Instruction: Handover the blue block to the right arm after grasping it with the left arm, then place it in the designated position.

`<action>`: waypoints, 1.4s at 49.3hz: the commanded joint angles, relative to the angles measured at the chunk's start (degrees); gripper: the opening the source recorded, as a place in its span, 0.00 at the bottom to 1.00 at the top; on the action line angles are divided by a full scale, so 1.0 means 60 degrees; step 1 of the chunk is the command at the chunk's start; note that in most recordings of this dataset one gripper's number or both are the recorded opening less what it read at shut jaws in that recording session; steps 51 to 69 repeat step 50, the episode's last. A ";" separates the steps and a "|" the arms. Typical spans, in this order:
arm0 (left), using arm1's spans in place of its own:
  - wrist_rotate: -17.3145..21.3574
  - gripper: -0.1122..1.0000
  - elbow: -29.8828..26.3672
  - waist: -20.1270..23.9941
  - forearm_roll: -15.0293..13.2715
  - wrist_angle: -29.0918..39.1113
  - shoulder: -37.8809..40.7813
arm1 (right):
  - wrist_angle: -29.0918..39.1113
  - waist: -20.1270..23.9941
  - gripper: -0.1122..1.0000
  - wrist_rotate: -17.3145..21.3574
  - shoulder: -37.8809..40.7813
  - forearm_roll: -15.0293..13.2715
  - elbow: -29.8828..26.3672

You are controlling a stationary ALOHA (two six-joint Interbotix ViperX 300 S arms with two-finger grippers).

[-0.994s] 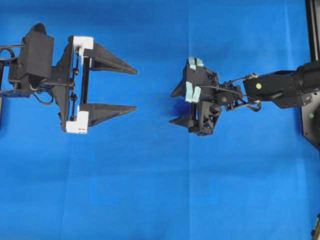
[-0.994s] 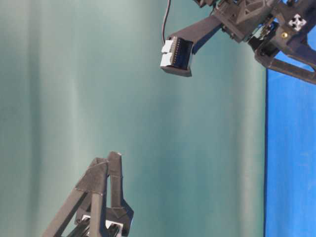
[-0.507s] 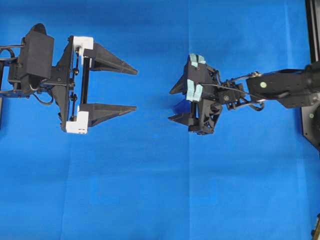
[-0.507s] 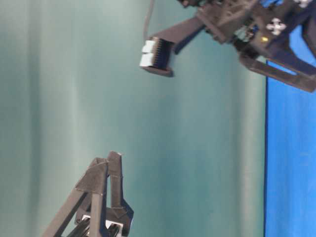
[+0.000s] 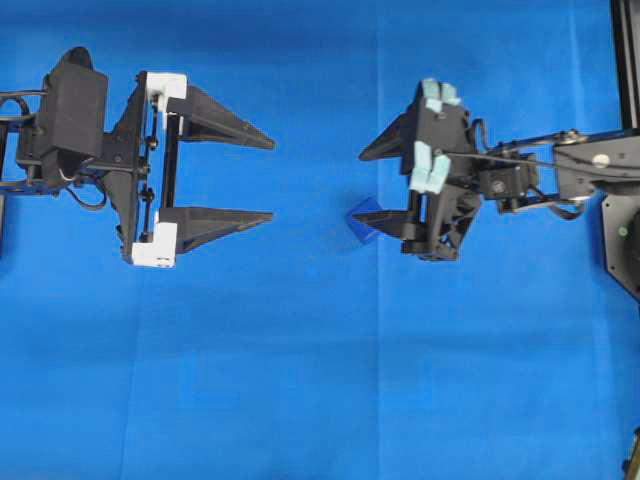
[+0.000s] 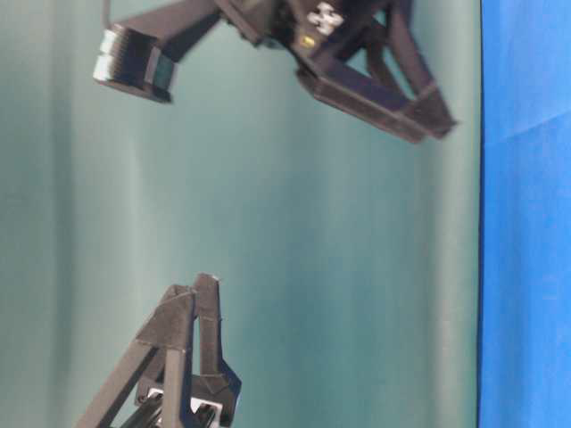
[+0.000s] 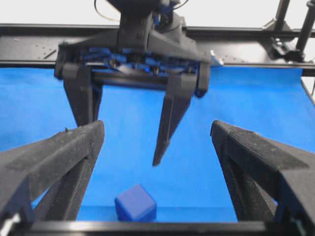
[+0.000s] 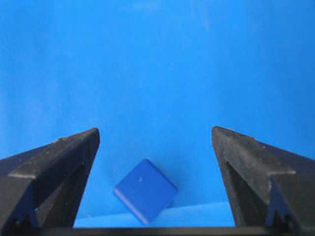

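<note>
Smooth plastic-looking blue block (image 8: 145, 190) lies on matt, creased blue cloth (image 5: 300, 380); tool fingers (image 8: 248, 157) look grainy black.

The blue block (image 5: 364, 222) lies alone on the blue-clothed tabletop (image 5: 300, 380), between the two facing arms. The right gripper (image 5: 372, 183), jaws spread, crowds its right side, one fingertip just beside it. The left gripper (image 5: 272, 179), also spread, stands well apart, leaving an unblocked lane to the block.

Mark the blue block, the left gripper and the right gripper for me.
blue block (image 8: 145, 191): right wrist view, top face.
left gripper (image 5: 272, 180): overhead view, gap midway between fingertips.
right gripper (image 5: 362, 184): overhead view, gap midway between fingertips.
</note>
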 commanded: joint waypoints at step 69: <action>-0.0029 0.94 -0.0249 -0.0015 0.0015 -0.0103 -0.0059 | 0.0439 0.0557 0.89 -0.0059 -0.3120 -0.0571 0.0103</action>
